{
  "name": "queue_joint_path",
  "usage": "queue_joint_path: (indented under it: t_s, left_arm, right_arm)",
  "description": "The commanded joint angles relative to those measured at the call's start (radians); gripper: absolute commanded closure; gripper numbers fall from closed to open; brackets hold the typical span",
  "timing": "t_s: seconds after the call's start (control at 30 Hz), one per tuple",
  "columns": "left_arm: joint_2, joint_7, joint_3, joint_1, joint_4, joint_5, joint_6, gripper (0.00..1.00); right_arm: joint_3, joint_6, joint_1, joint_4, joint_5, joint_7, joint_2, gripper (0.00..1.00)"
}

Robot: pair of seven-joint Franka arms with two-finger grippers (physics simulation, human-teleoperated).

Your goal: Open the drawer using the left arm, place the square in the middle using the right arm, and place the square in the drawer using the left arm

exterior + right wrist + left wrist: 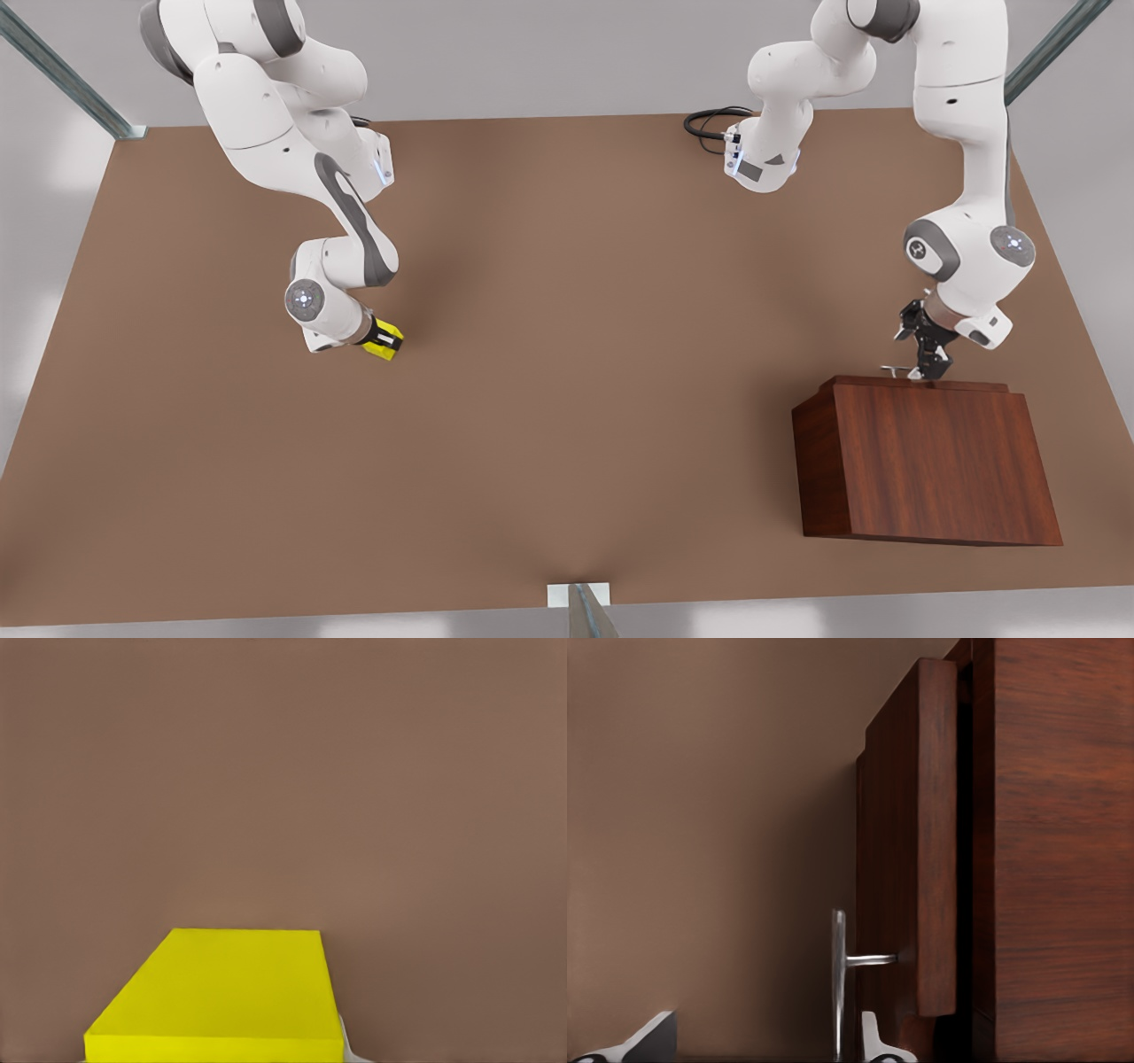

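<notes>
Nearest me, lower right, my left gripper (921, 363) straddles the dark reddish-brown wooden drawer's (912, 842) silver handle (840, 983), fingers parted, drawer barely ajar. Left of centre, my right gripper (383, 339) clasps the small yellow cube (386, 344); both placements remain.

Left wrist view: left gripper (757, 1041) cut off by the frame edge, just two fingertips (651, 1036) showing; drawer (917, 842) interior hidden behind its front panel, handle (839, 979) end cut off. Right wrist view: square (221, 992) cut off at the frame edge. Front view: right gripper (383, 339) mostly hidden w/ the square between its jaws; both arms' upper parts cut off by the frame.
</notes>
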Motion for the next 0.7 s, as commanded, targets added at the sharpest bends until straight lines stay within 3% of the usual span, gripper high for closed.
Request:
queue_joint_path:
  t_s: [0.0, 0.13, 0.3, 0.4, 0.53, 0.67]
  left_arm:
    - [-0.003, 0.000, 0.002, 0.000, 0.000, 0.002, -0.006, 0.00]
    - [-0.018, 0.000, 0.008, -0.002, -0.002, 0.002, -0.032, 0.00]
    - [-0.024, 0.000, 0.014, -0.003, -0.017, 0.002, -0.037, 0.00]
    - [-0.044, 0.000, 0.015, -0.003, -0.038, 0.004, -0.047, 0.00]
    - [-0.052, 0.000, 0.026, -0.003, -0.044, 0.005, -0.067, 0.00]
    - [-0.073, 0.000, 0.031, -0.005, -0.046, 0.010, -0.116, 0.00]
  right_arm:
    - [0.000, -0.001, -0.001, 0.000, -0.002, 0.000, -0.001, 0.37]
    - [0.006, -0.010, 0.013, 0.014, -0.003, -0.012, -0.035, 0.37]
    - [0.011, -0.054, 0.160, 0.135, -0.005, 0.003, -0.030, 0.37]
    - [0.012, -0.123, 0.262, 0.304, -0.002, 0.057, 0.050, 0.37]
    - [0.001, -0.223, 0.437, 0.613, 0.008, 0.371, 0.223, 0.37]
    - [-0.063, -0.223, 0.596, 0.907, 0.038, 0.645, 0.415, 0.37]
